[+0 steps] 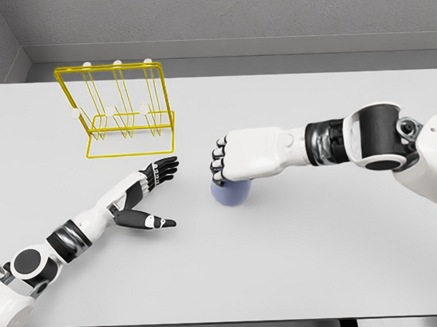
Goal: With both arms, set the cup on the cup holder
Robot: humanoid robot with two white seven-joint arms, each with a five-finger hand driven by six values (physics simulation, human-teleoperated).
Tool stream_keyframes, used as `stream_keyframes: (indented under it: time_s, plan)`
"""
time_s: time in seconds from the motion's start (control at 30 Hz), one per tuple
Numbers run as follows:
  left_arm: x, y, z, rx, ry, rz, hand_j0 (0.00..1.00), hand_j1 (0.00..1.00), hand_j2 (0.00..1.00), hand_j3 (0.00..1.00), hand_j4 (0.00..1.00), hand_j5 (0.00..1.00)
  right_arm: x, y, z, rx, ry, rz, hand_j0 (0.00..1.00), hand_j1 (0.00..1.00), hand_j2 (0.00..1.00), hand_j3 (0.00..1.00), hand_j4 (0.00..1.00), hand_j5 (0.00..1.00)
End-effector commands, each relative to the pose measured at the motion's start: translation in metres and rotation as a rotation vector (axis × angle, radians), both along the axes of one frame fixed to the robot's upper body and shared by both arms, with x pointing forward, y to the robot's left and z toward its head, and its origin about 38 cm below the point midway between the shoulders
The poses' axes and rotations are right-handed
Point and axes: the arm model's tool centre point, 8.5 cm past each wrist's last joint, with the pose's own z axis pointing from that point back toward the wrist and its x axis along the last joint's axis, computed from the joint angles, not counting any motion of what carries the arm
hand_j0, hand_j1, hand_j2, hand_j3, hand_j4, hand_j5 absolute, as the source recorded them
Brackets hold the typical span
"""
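A pale blue cup (230, 194) stands near the middle of the white table (315, 260). My right hand (229, 163) covers its top from the right, fingers curled down around the rim, so only the lower body shows. The yellow wire cup holder (123, 109) stands upright at the back left, with white-tipped pegs. My left hand (151, 194) lies low over the table to the left of the cup and in front of the holder, fingers spread and holding nothing.
The table's far edge meets a grey wall. The right forearm (347, 141) stretches across the right half of the table above its surface.
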Motion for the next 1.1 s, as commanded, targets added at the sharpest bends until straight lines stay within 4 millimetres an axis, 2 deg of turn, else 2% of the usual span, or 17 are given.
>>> stream_keyframes:
  time_s: [0.0, 0.23, 0.27, 0.3, 0.33, 0.5, 0.57, 0.63, 0.67, 0.7, 0.73, 0.8, 0.87, 0.93, 0.97, 1.03, 1.07]
  plan:
    - [0.0, 0.0, 0.0, -0.003, 0.001, 0.001, 1.0, 1.0, 1.0, 1.0, 1.0, 1.0, -0.004, 0.013, -0.003, 0.013, 0.014, 0.029, 0.57, 0.57, 0.57, 0.57, 0.57, 0.57]
    - [0.001, 0.001, -0.001, -0.001, 0.003, 0.005, 1.0, 1.0, 1.0, 1.0, 1.0, 1.0, -0.008, 0.023, -0.006, 0.015, 0.018, 0.053, 0.58, 0.58, 0.58, 0.58, 0.58, 0.58]
    - [0.001, 0.002, -0.001, -0.002, 0.004, 0.005, 1.0, 1.0, 1.0, 1.0, 1.0, 1.0, -0.008, 0.023, -0.006, 0.013, 0.018, 0.052, 0.61, 0.61, 0.61, 0.61, 0.61, 0.61]
    - [0.001, 0.002, -0.001, -0.002, 0.004, 0.005, 1.0, 1.0, 1.0, 1.0, 1.0, 1.0, -0.008, 0.023, -0.006, 0.012, 0.014, 0.052, 0.76, 0.76, 0.76, 0.76, 0.76, 0.76]
    - [0.001, 0.002, -0.001, -0.002, 0.004, 0.007, 1.0, 1.0, 1.0, 1.0, 1.0, 1.0, -0.007, 0.023, -0.006, 0.009, 0.011, 0.05, 1.0, 1.0, 1.0, 1.0, 1.0, 1.0]
    - [0.001, 0.002, 0.0, -0.003, 0.002, 0.008, 1.0, 1.0, 1.0, 1.0, 1.0, 1.0, -0.003, 0.016, 0.001, 0.019, -0.005, 0.029, 1.0, 1.0, 1.0, 1.0, 1.0, 1.0]
    - [0.001, 0.002, -0.001, -0.002, 0.003, 0.009, 1.0, 1.0, 1.0, 1.0, 1.0, 1.0, 0.007, 0.007, 0.023, 0.067, -0.047, -0.008, 1.0, 1.0, 1.0, 1.0, 1.0, 1.0]
    - [0.002, 0.004, -0.002, 0.0, 0.007, 0.013, 1.0, 1.0, 1.0, 1.0, 1.0, 1.0, 0.02, -0.024, 0.063, 0.155, -0.11, -0.093, 1.0, 1.0, 1.0, 1.0, 1.0, 1.0]
    - [0.002, 0.005, -0.002, 0.0, 0.007, 0.017, 1.0, 1.0, 1.0, 1.0, 1.0, 1.0, 0.024, -0.05, 0.09, 0.25, -0.111, -0.14, 1.0, 1.0, 1.0, 1.0, 1.0, 1.0]
    - [0.003, 0.006, -0.003, 0.003, 0.009, 0.021, 1.0, 1.0, 1.0, 1.0, 1.0, 1.0, 0.023, -0.087, 0.11, 0.329, -0.1, -0.203, 1.0, 1.0, 1.0, 1.0, 1.0, 1.0]
    - [0.003, 0.008, -0.003, 0.005, 0.008, 0.023, 1.0, 1.0, 1.0, 1.0, 1.0, 1.0, 0.019, -0.123, 0.117, 0.401, -0.08, -0.272, 1.0, 1.0, 1.0, 1.0, 1.0, 1.0]
    - [0.005, 0.007, -0.002, 0.004, 0.005, 0.022, 1.0, 1.0, 1.0, 1.0, 1.0, 1.0, 0.008, -0.19, 0.108, 0.529, -0.072, -0.441, 1.0, 1.0, 1.0, 1.0, 1.0, 1.0]
    - [0.004, 0.001, -0.002, -0.006, 0.005, 0.013, 1.0, 1.0, 1.0, 1.0, 1.0, 1.0, -0.008, -0.232, 0.093, 0.635, -0.023, -0.539, 1.0, 1.0, 1.0, 1.0, 1.0, 1.0]
    - [0.006, -0.005, -0.001, -0.009, 0.002, 0.001, 1.0, 1.0, 1.0, 1.0, 1.0, 1.0, -0.002, -0.257, 0.074, 0.696, 0.054, -0.613, 1.0, 1.0, 1.0, 1.0, 1.0, 1.0]
    - [0.007, -0.01, 0.0, -0.01, 0.002, -0.009, 1.0, 1.0, 1.0, 1.0, 1.0, 1.0, 0.0, -0.263, 0.066, 0.704, 0.078, -0.637, 1.0, 1.0, 1.0, 1.0, 1.0, 1.0]
    - [0.008, -0.018, 0.0, -0.018, 0.001, -0.025, 1.0, 1.0, 1.0, 1.0, 1.0, 1.0, -0.004, -0.249, 0.042, 0.717, 0.13, -0.628, 1.0, 1.0, 1.0, 1.0, 1.0, 1.0]
    - [0.01, -0.021, 0.001, -0.025, -0.003, -0.027, 1.0, 1.0, 1.0, 1.0, 1.0, 1.0, -0.008, -0.244, 0.04, 0.709, 0.131, -0.618, 1.0, 1.0, 1.0, 1.0, 1.0, 1.0]
